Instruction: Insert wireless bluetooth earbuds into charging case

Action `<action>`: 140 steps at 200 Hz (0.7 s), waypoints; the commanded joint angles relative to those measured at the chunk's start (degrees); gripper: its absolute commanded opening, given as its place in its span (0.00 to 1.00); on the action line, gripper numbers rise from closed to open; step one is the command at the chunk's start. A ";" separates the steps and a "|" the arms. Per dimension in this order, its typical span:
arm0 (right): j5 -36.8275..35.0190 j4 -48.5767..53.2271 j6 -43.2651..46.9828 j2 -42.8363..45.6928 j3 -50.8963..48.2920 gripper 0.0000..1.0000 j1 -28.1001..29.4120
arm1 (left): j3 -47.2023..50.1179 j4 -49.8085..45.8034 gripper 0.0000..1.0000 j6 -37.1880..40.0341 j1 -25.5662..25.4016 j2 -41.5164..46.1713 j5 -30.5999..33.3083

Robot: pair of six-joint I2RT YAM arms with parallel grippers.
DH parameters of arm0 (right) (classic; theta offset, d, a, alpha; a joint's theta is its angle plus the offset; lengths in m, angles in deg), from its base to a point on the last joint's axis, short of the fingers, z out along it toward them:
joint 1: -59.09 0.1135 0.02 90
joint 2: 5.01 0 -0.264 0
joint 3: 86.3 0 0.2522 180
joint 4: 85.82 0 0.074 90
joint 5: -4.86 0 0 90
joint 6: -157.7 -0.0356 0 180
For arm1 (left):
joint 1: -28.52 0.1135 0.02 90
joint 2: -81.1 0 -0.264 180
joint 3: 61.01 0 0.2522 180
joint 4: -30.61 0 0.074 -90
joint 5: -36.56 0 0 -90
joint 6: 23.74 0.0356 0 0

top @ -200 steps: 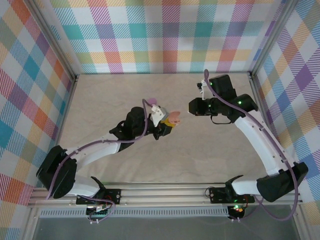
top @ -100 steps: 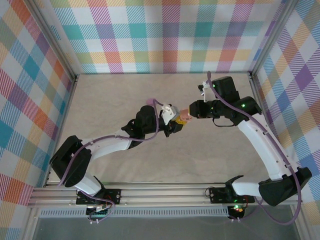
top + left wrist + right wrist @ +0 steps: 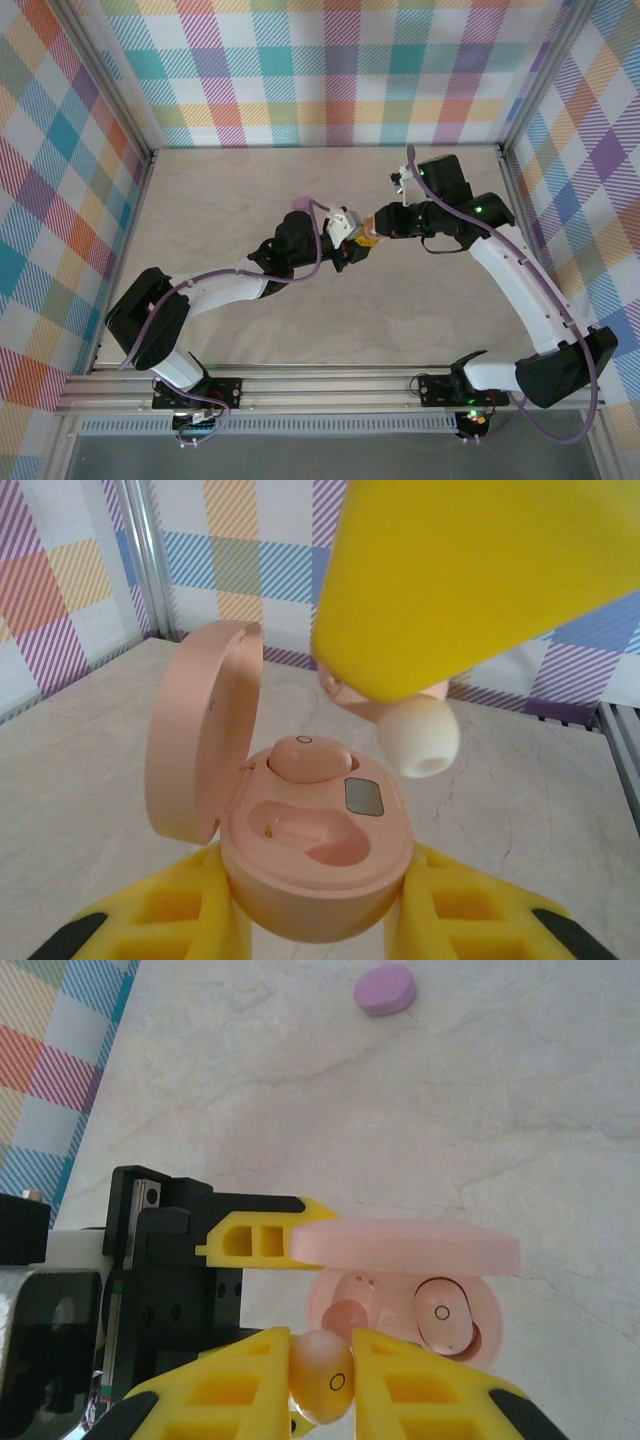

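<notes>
Yellow right claw (image 3: 322, 1352) with earbud (image 3: 322, 1380), seemingly above case (image 3: 315, 890)

Light is bright, even and diffuse in all three views, with only faint, soft shadows beneath the arms (image 3: 220, 290) on the pale table (image 3: 200, 190). In the left wrist view the yellow finger (image 3: 470, 570) at upper right is close and blurred; the charging case (image 3: 320, 880) at lower centre is sharp, the far walls (image 3: 60, 590) softer.

Peach-pink charging case (image 3: 320, 890), purple puck (image 3: 384, 989), pastel plaid walls (image 3: 330, 70), beige table (image 3: 450, 1110).
</notes>
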 commanded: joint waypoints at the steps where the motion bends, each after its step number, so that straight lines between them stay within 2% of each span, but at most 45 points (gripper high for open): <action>1: 0.61 -1.00 1.77 -1.16 -0.40 0.20 0.04 | -1.94 2.79 0.16 0.18 -1.16 -0.18 -0.02; 55: -1.98 -0.53 3.45 -2.72 -1.36 0.20 0.04 | -1.53 2.56 0.16 -0.09 -1.29 0.21 -0.02; 140: -0.41 -0.10 3.99 -4.58 -1.35 0.21 -0.01 | -1.32 1.86 0.16 -0.07 -1.30 0.78 0.77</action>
